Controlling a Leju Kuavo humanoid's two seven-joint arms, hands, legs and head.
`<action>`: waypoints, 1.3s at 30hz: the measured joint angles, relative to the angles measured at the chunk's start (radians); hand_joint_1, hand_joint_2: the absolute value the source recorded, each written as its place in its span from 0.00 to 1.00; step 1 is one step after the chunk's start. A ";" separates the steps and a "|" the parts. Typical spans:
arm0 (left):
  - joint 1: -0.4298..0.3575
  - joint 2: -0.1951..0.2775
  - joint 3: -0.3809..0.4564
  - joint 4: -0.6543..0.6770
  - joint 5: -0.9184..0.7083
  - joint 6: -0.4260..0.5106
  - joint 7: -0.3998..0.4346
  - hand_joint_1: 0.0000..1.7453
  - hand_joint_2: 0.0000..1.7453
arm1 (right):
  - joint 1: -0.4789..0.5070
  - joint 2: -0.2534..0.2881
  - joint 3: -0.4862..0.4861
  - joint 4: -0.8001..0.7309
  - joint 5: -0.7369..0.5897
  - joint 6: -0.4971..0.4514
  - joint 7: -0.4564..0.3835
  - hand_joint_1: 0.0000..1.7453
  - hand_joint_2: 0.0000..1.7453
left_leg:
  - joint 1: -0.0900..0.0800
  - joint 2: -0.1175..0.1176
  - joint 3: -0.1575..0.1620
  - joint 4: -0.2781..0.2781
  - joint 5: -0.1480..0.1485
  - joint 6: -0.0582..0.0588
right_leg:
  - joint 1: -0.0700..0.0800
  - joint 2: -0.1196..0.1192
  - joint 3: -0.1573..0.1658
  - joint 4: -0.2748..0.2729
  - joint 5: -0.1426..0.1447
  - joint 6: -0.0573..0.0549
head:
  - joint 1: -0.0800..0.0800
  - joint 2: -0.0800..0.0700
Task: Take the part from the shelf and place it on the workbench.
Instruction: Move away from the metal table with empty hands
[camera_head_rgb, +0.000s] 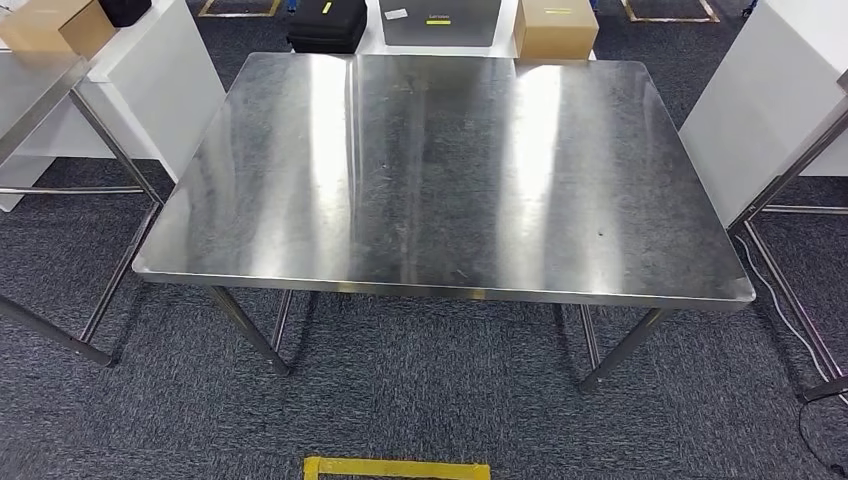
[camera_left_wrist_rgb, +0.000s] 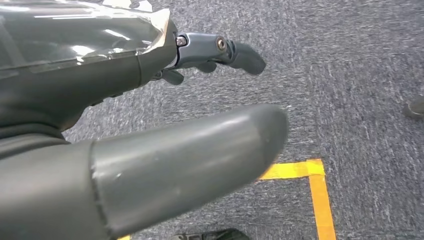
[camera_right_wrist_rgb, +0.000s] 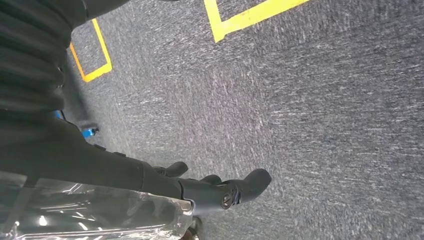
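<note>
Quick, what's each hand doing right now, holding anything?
Left hand: open, holding nothing, hanging over the carpet.
Right hand: open, holding nothing, also over the carpet.

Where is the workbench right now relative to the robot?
In the head view, the steel workbench stands directly ahead, centred, its near edge just beyond the yellow floor tape. A cardboard box sits past its far right corner.
</note>
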 joint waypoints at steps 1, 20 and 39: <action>0.000 0.000 0.000 0.000 0.000 0.000 -0.001 0.00 0.00 | 0.000 0.000 0.000 0.000 0.000 0.000 0.000 0.00 1.00 | -0.004 0.000 -0.001 -0.005 0.004 0.006 | 0.000 0.000 0.000 -0.004 0.003 0.008 | 0.000 0.000; 0.000 -0.006 0.001 0.001 -0.004 -0.007 -0.001 0.00 0.00 | 0.001 -0.010 0.000 0.000 -0.004 0.001 0.000 0.00 1.00 | -0.016 0.000 -0.052 0.062 -0.022 0.003 | -0.001 -0.001 0.033 -0.027 -0.005 -0.019 | 0.003 0.000; -0.004 -0.004 0.005 0.001 -0.004 -0.010 -0.005 0.00 0.00 | -0.001 -0.012 0.000 0.000 -0.001 0.002 0.004 0.00 1.00 | -0.010 0.002 -0.015 -0.049 0.055 0.043 | 0.006 0.001 -0.119 0.264 -0.135 0.005 | 0.009 0.000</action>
